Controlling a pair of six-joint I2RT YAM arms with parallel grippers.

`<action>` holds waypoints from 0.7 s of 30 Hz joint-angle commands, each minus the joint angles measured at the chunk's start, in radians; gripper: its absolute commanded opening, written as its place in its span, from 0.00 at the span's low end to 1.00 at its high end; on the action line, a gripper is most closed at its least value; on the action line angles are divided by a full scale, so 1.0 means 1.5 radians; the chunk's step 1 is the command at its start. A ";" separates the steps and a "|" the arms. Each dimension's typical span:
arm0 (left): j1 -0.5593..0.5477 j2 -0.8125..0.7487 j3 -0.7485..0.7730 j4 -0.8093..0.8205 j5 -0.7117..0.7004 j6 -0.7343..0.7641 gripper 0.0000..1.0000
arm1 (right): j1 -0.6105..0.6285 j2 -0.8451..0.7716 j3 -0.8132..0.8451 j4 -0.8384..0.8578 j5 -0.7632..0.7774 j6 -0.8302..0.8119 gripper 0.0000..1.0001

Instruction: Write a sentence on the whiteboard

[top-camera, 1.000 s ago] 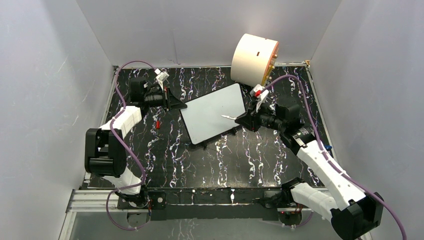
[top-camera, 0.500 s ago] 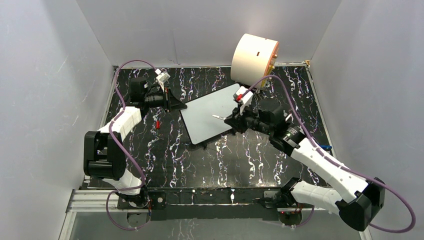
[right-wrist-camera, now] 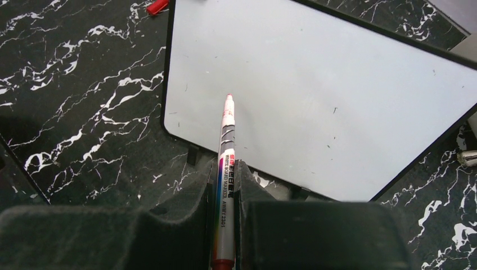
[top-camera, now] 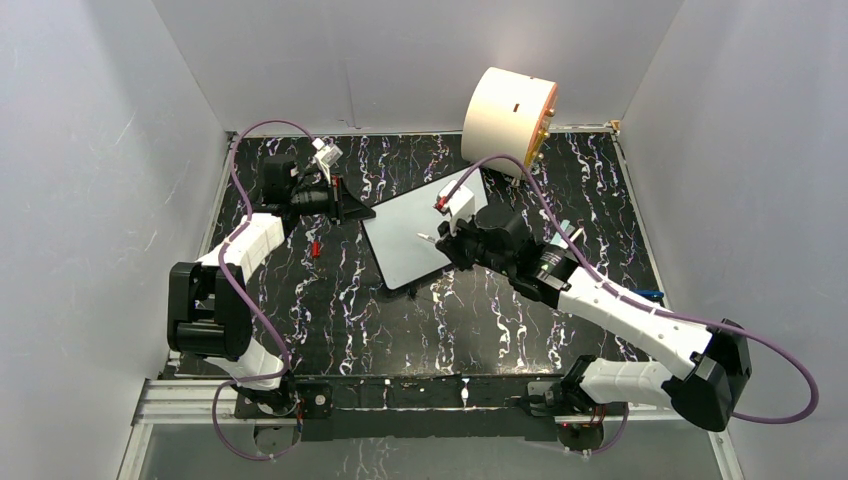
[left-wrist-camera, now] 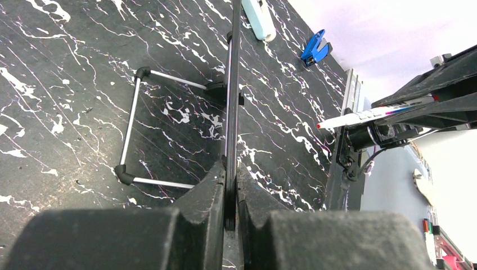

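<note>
From the left wrist the board (left-wrist-camera: pixel 232 129) shows only its edge, its face hidden; from above the right arm (top-camera: pixel 610 305) covers its 3 o'clock side; the marker (right-wrist-camera: pixel 225 163) is cropped at 6 o'clock, and whether its tip touches is unclear.

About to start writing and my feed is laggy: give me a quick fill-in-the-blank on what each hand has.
1. The right hand is shut on the ___.
2. That tool's tip is ___ in colour.
3. The left hand clamps the ___ by its edge.
Missing: marker, red, whiteboard.
</note>
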 commanded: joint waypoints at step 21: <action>-0.020 -0.016 -0.002 -0.029 -0.026 0.009 0.00 | 0.105 0.077 0.093 0.006 0.201 -0.032 0.00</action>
